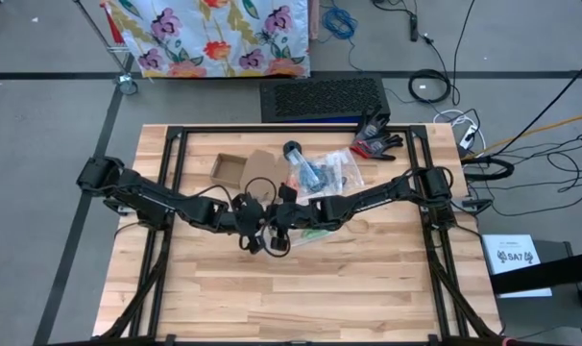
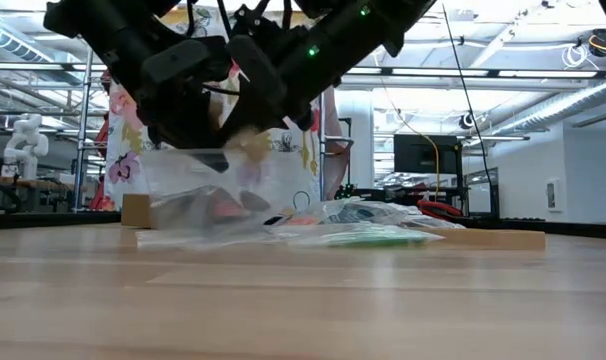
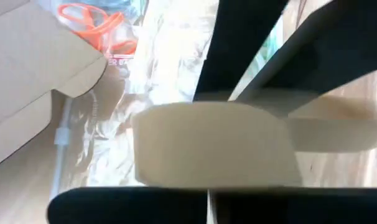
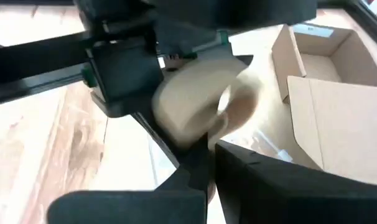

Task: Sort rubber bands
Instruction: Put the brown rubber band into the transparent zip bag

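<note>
Nearest the lens in the left wrist view sat a wide tan band [image 3: 213,146] — prob. a broad rubber band, though it was too blurred to be sure — stretched across the closed fingers of the left gripper [image 3: 207,199]. The right gripper [image 4: 207,180] was closed too, its fingers meeting the same tan loop from the other side. Both grippers met near the middle of the table [image 1: 368,288], just in front of the bag pile.

Another tan band lay loose on the table to the right of the grippers; the other rubber bands lay inside clear plastic bags [image 1: 325,173] toward the back edge, beside an open cardboard box [image 1: 235,168]; orange rubber bands [image 3: 101,28] showed through one bag, green ones [image 2: 368,235] through another.

Handling, by judgement: bands are v. light, soft and floppy, grippy rather than slick, not fragile — but they spring back if stretched and let go. Best taken by pinching one strand of the loop, or hooking a finger through it; bags are slippery, so pinch at a crease.
</note>
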Robot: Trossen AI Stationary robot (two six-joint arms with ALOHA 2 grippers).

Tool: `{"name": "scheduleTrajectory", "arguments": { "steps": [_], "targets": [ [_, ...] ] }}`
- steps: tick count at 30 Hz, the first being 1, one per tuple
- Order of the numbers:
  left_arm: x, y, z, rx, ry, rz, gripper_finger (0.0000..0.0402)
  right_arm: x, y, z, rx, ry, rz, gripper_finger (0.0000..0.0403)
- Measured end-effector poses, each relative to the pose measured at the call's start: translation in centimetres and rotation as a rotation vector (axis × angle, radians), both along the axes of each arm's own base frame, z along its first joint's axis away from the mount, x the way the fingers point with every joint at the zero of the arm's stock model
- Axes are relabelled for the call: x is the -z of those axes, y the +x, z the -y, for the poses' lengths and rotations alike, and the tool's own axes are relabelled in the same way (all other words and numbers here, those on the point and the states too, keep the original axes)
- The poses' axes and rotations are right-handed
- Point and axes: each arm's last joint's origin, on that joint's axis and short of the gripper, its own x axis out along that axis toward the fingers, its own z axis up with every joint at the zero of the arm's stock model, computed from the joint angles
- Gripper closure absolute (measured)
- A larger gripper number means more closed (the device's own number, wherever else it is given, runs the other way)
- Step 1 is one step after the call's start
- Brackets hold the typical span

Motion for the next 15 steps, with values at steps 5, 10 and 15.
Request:
{"name": "scheduleTrajectory", "arguments": {
  "steps": [5,10,15],
  "targets": [
    [-0.4,-0.3,0.0,0.016,0.007,0.004,0.0401,0.7,0.1,-0.5,-0.006,0.041,-0.022,0.0403],
    [-0.5,-0.3,-0.1,0.013,0.001,0.01,0.0401,0.6,0.0,-1.1,-0.031,0.027,-0.013,0.0402],
    [-0.6,-0.3,-0.1,0.012,-0.002,0.025,0.0401,1.0,-0.2,-1.3,-0.036,0.04,-0.051,0.0402]
  ]
}}
